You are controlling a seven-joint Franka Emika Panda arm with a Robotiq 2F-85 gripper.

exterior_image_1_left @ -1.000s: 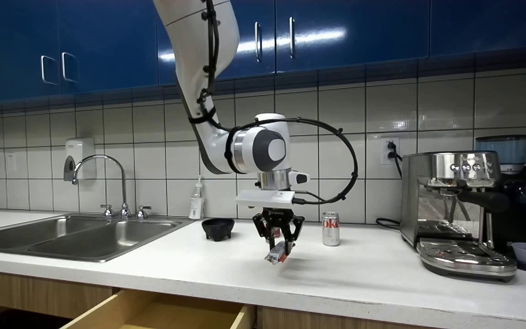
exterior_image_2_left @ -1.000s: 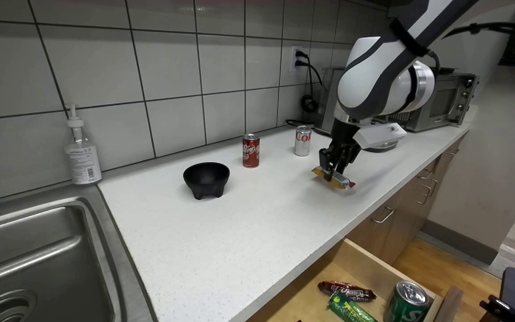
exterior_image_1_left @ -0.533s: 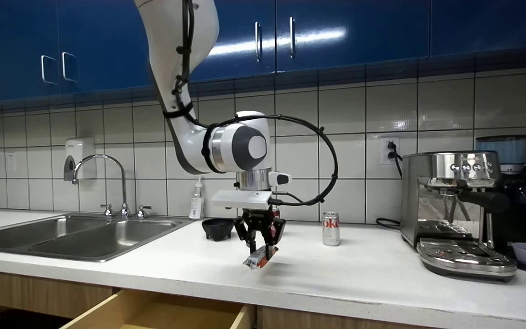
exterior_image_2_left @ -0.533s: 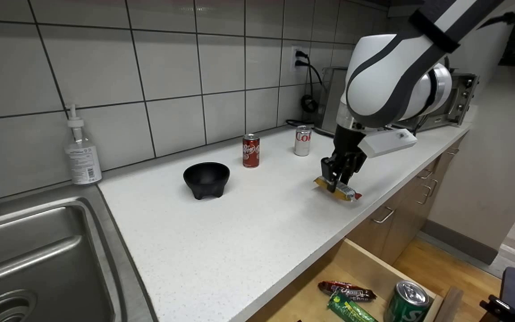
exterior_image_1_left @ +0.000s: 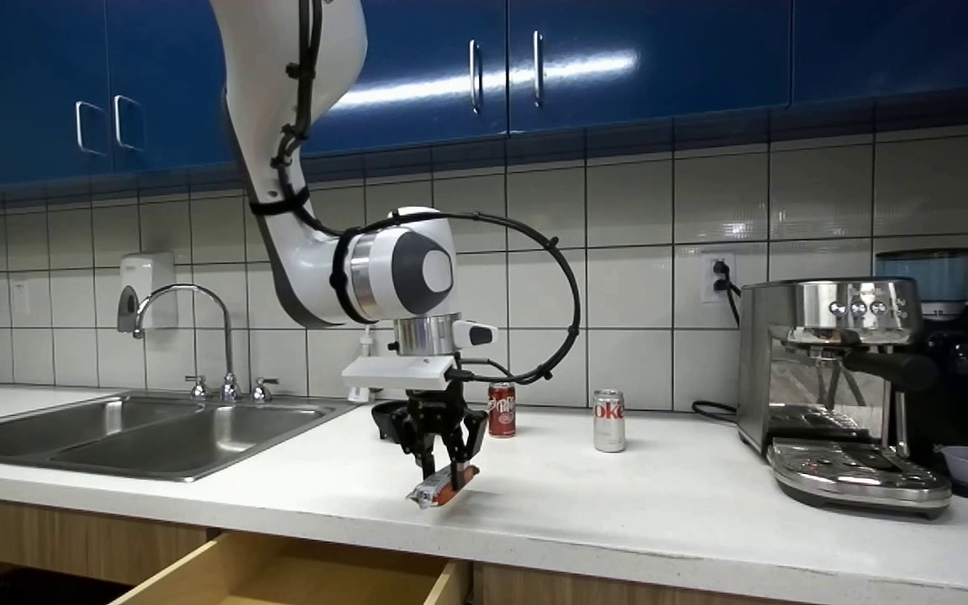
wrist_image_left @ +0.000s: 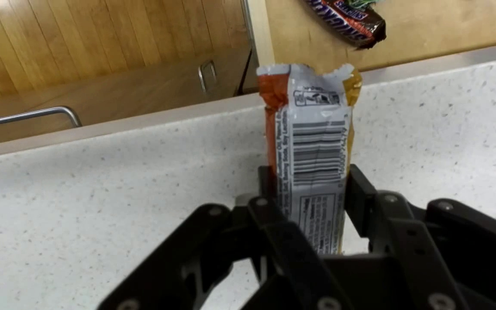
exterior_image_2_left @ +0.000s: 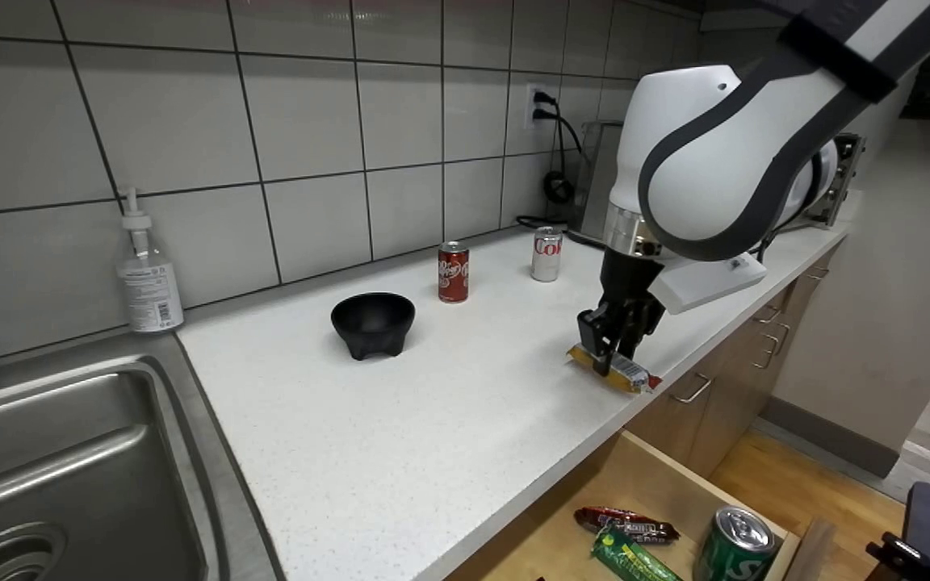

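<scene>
My gripper (wrist_image_left: 310,181) is shut on a wrapped snack bar (wrist_image_left: 317,129), one finger pad (wrist_image_left: 360,200) against each long side. The bar's back label and barcode face the wrist camera; its edges are orange and yellow. In an exterior view the bar (exterior_image_1_left: 434,490) hangs slightly tilted just above the white counter (exterior_image_1_left: 585,512), and in an exterior view the gripper (exterior_image_2_left: 614,357) is close to the front edge. Below that edge a wooden drawer (exterior_image_2_left: 546,528) stands pulled out. Inside it lie a brown Snickers wrapper (exterior_image_2_left: 626,524), a green wrapper (exterior_image_2_left: 634,557) and a green can (exterior_image_2_left: 735,541).
Toward the wall stand a black bowl (exterior_image_2_left: 372,323), a red can (exterior_image_2_left: 454,273) and a silver Coke can (exterior_image_2_left: 546,254). A coffee machine (exterior_image_1_left: 837,336) occupies one end of the counter; a steel sink (exterior_image_1_left: 190,475) and soap bottle (exterior_image_2_left: 150,282) are at the other.
The arm has carried the bar sinkward and toward the counter's front edge, nearer the drawer. The grip has stayed the same. The red can has come into view from behind the gripper.
</scene>
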